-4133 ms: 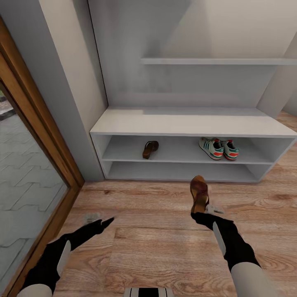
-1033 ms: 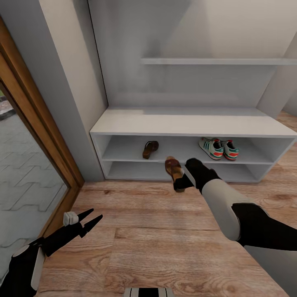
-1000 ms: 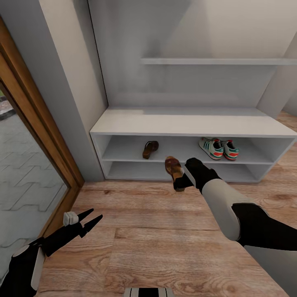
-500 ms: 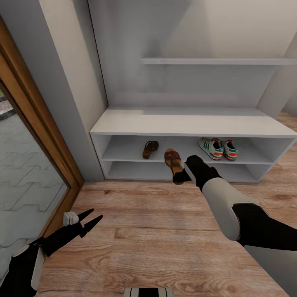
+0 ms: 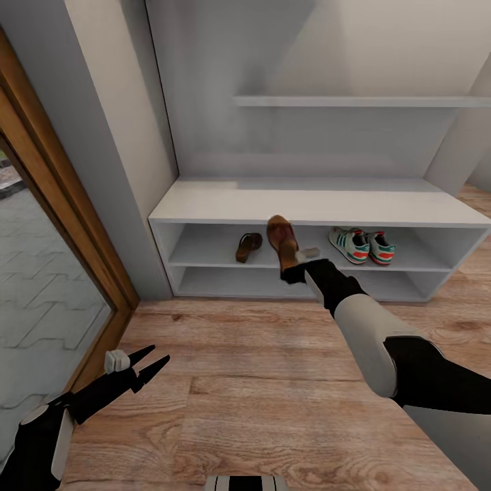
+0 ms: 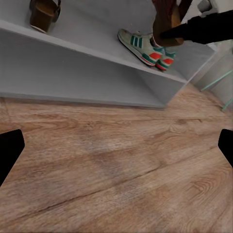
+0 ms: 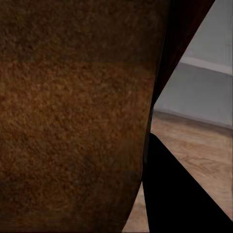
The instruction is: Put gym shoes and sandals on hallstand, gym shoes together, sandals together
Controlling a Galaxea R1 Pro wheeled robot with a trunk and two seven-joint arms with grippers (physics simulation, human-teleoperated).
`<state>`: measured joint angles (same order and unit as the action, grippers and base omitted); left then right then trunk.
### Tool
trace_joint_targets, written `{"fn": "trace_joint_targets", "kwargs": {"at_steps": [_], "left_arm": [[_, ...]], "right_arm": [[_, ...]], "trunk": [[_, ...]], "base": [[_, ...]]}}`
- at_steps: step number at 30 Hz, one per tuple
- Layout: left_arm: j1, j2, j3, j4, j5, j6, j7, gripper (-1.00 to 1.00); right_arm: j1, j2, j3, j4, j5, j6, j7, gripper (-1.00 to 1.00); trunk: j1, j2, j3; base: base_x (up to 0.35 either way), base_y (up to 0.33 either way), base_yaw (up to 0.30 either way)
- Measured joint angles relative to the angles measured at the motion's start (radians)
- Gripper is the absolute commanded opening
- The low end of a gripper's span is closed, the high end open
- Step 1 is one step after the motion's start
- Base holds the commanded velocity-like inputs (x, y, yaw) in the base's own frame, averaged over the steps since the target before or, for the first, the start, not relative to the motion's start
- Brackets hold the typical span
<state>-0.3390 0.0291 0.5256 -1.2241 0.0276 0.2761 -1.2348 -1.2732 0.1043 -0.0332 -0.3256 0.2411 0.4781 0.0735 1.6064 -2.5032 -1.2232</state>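
Right gripper [image 5: 294, 267] clamped on the heel of a sandal [image 5: 281, 239], held toe-up at the front of the rack [image 5: 320, 204], level with the upper shelf and just beside the other sandal [image 5: 249, 246], presumably to pair them. Sneakers [image 5: 361, 246] together farther right on that shelf. Left gripper [image 5: 153, 360] spread wide, empty, low over the floor [image 5: 259, 382], clear of the work.
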Motion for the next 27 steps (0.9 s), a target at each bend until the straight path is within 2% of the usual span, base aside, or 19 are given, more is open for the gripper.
{"fn": "trace_joint_targets", "kwargs": {"at_steps": [1, 6, 12, 20, 27], "left_arm": [[0.000, 0.000, 0.000, 0.000, 0.000, 0.000, 0.000, 1.00], [0.000, 0.000, 0.000, 0.000, 0.000, 0.000, 0.000, 1.00], [0.000, 0.000, -0.001, 0.000, 0.000, 0.000, 0.000, 1.00], [0.000, 0.000, -0.001, 0.000, 0.000, 0.000, 0.000, 1.00], [0.000, 0.000, -0.002, 0.000, 0.000, 0.000, 0.000, 1.00]], "right_arm": [[-0.001, 0.000, -0.001, 0.000, 0.000, -0.058, -0.001, -1.00], [0.000, 0.000, 0.000, 0.059, 0.001, -0.077, 0.000, -1.00], [0.000, 0.000, 0.000, 0.087, 0.001, -0.118, -0.001, -1.00], [0.000, 0.000, 0.000, 0.106, 0.001, -0.128, -0.002, -1.00], [0.000, 0.000, -0.001, 0.194, 0.001, -0.128, -0.002, -1.00]], "trunk": [[0.000, 0.000, 0.000], [0.000, 0.000, 0.000], [0.000, 0.000, 0.000], [0.000, 0.000, 0.000], [0.000, 0.000, 0.000]], "base": [[0.000, 0.000, 0.000], [0.000, 0.000, 0.000], [0.000, 0.000, 0.000], [0.000, 0.000, 0.000], [0.000, 0.000, 0.000]]}}
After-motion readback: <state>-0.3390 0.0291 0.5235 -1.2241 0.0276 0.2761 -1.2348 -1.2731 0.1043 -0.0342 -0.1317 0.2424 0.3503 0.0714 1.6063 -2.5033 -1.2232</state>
